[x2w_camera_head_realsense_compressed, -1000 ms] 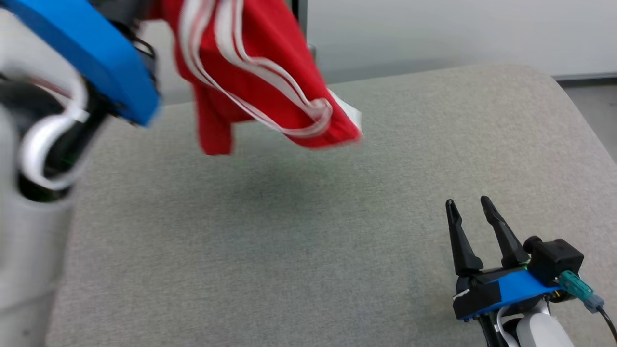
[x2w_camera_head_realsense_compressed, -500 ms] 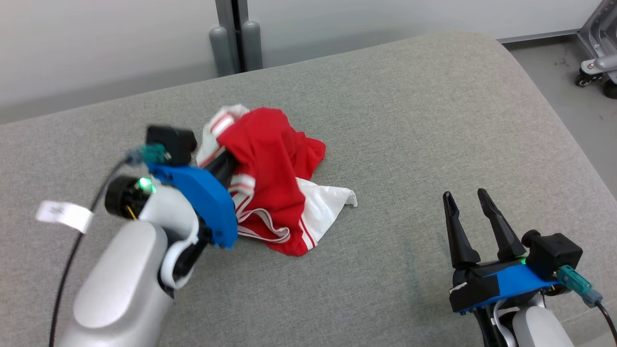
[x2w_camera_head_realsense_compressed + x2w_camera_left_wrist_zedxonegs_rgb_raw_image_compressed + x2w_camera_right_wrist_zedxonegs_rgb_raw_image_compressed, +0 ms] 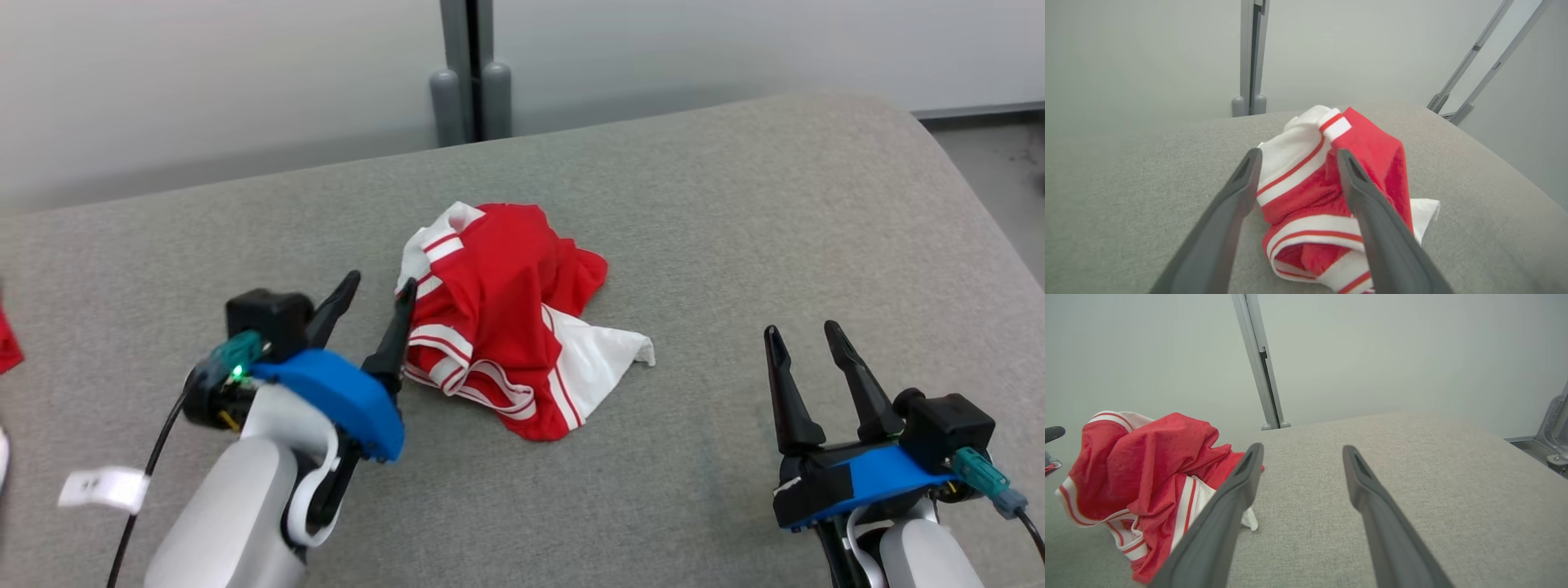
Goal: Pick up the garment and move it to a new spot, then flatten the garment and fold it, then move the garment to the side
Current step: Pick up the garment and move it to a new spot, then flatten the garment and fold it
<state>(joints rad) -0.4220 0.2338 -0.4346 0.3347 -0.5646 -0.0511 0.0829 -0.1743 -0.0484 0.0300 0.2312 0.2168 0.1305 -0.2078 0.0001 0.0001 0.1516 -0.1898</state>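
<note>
Left gripper (image 3: 378, 287) spread, empty, just beside left edge of garment (image 3: 506, 318) | right gripper (image 3: 802, 333) spread, well right | garment heaped mid grey surface (image 3: 735, 204) | step: flattening judged due | next: pinch opposite edges, draw apart

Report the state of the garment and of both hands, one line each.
garment: crumpled in a heap on the grey surface, not flattened, held by neither hand.
left hand: open, fingers beside the garment's edge.
right hand: open, empty, apart from the garment.
</note>
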